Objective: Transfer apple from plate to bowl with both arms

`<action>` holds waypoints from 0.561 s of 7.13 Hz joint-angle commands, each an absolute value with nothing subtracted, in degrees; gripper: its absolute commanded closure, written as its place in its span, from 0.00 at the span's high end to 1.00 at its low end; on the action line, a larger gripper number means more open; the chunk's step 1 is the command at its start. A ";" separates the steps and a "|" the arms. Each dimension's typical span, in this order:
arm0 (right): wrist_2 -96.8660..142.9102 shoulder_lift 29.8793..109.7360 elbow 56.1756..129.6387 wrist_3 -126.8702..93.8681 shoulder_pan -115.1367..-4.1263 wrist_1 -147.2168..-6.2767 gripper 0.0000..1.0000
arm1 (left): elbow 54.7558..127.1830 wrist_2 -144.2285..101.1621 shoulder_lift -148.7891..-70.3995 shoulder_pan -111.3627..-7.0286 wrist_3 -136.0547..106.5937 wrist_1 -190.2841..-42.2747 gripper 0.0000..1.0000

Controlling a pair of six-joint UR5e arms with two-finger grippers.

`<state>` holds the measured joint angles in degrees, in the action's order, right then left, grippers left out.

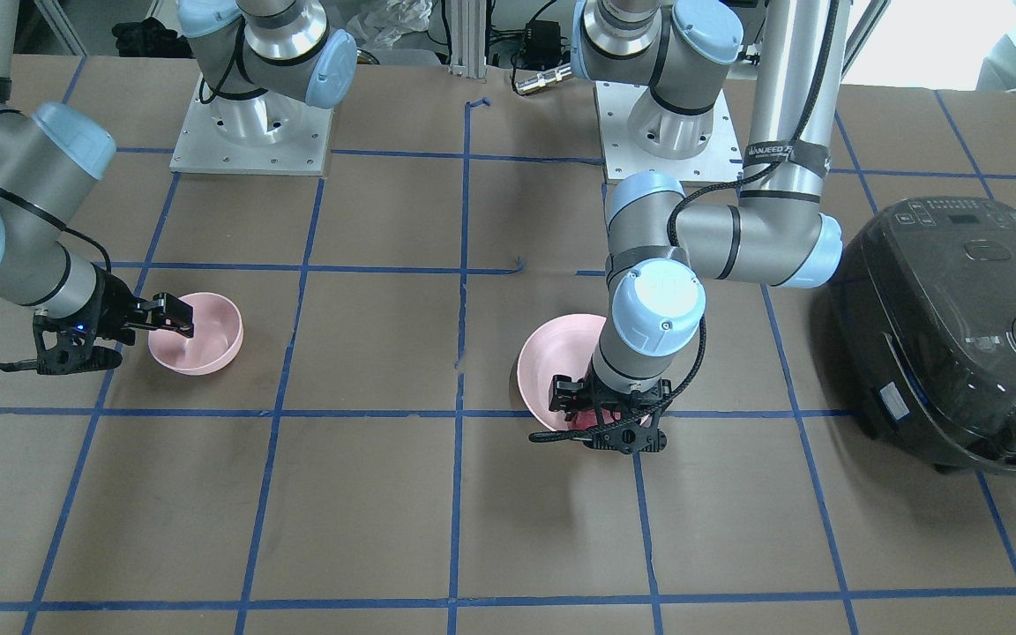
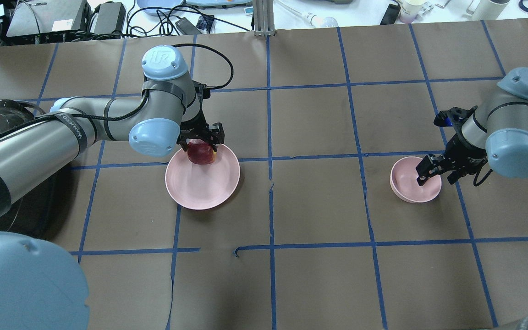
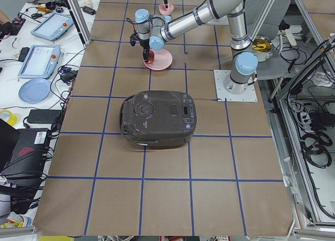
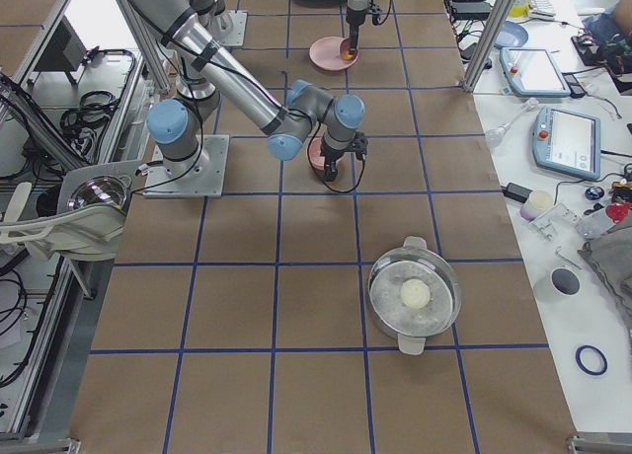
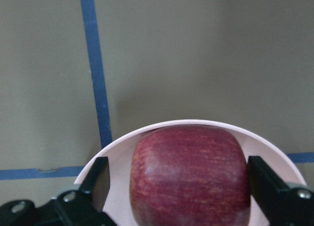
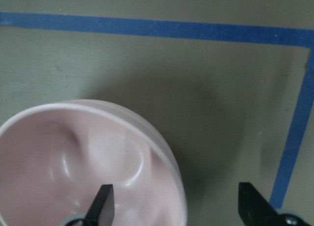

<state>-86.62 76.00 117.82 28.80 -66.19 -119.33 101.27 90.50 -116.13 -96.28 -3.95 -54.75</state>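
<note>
Left of centre in the overhead view, the left gripper (image 2: pixel 202 137) is straddling the apple (image 2: pixel 201 153) on the plate's (image 2: pixel 204 192) upper edge, jaws apart and probably needing to close next, while the right gripper (image 2: pixel 436 169), likewise unclosed, is bracketing the bowl's (image 2: pixel 406 185) rim.

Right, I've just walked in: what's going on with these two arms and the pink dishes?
The left gripper is lowered over the apple, which sits near the edge of the plate. Its jaws are open on either side of the apple and not yet clamped. The right gripper is open at the bowl, one finger inside the rim and one outside. The bowl is empty, so the transfer is not yet done.
</note>
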 commanded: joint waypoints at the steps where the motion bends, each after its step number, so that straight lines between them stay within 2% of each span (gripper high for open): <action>1: -86.75 75.94 117.86 28.91 -66.18 -119.27 0.00 | 101.43 90.53 -116.28 -96.68 -4.31 -54.67 0.53; 2: -86.66 75.94 117.86 28.74 -66.18 -118.57 0.00 | 101.08 90.70 -115.06 -96.68 -5.70 -54.75 0.38; 3: -86.57 76.02 117.43 28.57 -66.27 -118.13 0.00 | 100.99 90.70 -114.18 -96.68 -5.54 -54.67 0.28; 4: -84.48 76.55 117.16 28.39 -66.70 -117.78 0.00 | 100.90 90.79 -113.21 -96.68 -5.62 -55.02 0.11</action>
